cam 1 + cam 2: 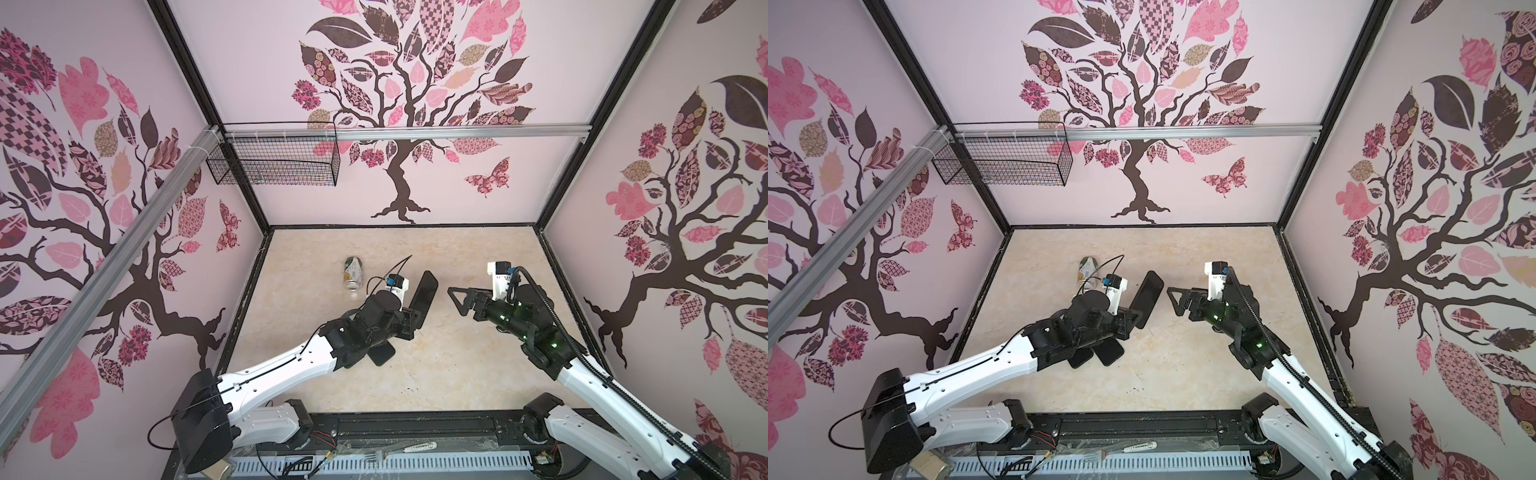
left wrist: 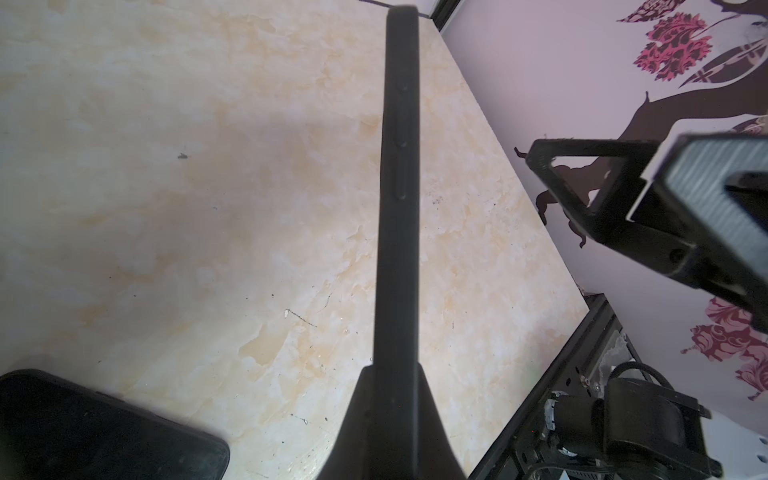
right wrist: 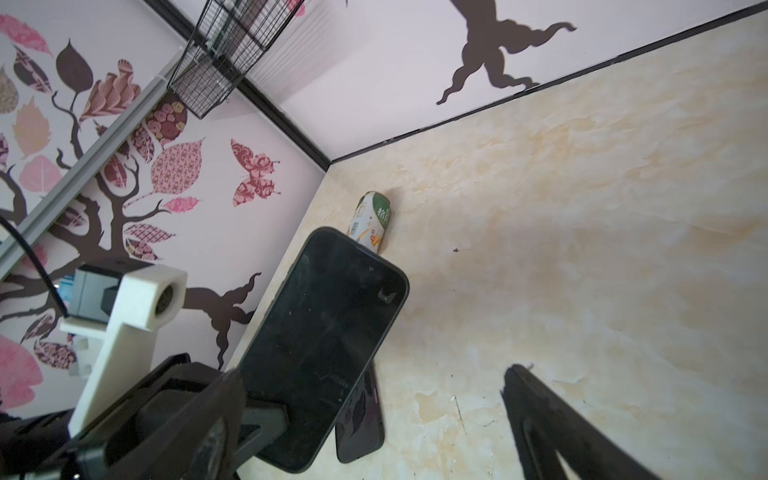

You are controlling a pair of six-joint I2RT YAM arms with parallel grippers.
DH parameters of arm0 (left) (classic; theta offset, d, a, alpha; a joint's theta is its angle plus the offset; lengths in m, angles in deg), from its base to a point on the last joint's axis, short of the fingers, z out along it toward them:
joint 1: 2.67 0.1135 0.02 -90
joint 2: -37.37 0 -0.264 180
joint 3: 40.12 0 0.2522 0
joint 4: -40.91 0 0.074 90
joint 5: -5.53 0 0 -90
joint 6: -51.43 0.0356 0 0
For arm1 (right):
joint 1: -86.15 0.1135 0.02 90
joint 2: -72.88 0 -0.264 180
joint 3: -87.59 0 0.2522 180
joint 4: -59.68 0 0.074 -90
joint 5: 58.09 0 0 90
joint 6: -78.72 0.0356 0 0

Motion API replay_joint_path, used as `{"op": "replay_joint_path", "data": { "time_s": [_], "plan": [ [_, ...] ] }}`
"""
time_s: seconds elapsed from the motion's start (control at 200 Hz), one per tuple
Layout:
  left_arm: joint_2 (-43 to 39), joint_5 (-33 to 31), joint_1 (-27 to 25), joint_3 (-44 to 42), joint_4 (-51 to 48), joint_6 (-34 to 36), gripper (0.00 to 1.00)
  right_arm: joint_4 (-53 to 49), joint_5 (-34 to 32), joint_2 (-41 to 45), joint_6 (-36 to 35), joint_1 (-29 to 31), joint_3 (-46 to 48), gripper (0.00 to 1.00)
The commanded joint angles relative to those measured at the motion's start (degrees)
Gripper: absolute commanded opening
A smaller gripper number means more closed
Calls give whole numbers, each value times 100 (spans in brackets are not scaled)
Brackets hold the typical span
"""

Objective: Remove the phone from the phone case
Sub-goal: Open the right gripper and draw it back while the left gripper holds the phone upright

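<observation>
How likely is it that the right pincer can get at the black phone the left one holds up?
Probably yes: the right pincer is open, faces the phone across a bare gap, and the left pincer grips only one end.

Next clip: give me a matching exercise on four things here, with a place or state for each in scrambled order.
1 can
2 wire basket
3 phone case
4 right gripper

a hanging from the rail
b open, empty
c lying on its side on the table
d held up by the left gripper

Pairs: 1-c, 2-a, 3-d, 4-b
</observation>
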Motion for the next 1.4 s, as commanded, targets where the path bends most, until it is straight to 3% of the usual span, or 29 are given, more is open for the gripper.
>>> {"op": "replay_joint_path", "data": {
  "time_s": [0.0,0.155,0.32,0.475,0.65,0.95,1.02,1.175,1.395],
  "plan": [
    [-231,444,211,183,70,129,0,357,1060,-105,-439,-21,-99,99],
    [-635,1278,633,-474,994,-424,0,859,1223,-70,-156,-21,16,95],
    [-872,1171,657,-665,1289,-498,0,1507,1096,7,250,-20,162,92],
    [-1012,1440,658,-496,1244,-77,0,1793,1316,-33,198,-20,-10,86],
    [-1347,1246,662,-210,452,630,0,1951,1555,-118,35,-37,-225,80],
    [-1793,927,720,-62,-213,1236,0,2431,1751,-257,246,-56,-375,57],
    [-1799,1065,745,-47,-245,1241,0,2343,1844,-305,206,-69,-461,48],
    [-1576,1830,843,104,-346,1352,0,1911,1931,-385,-77,-72,-694,50],
    [-1417,3096,843,289,-430,1929,0,84,2297,-699,-1229,-76,-1619,54]
  ]
}}
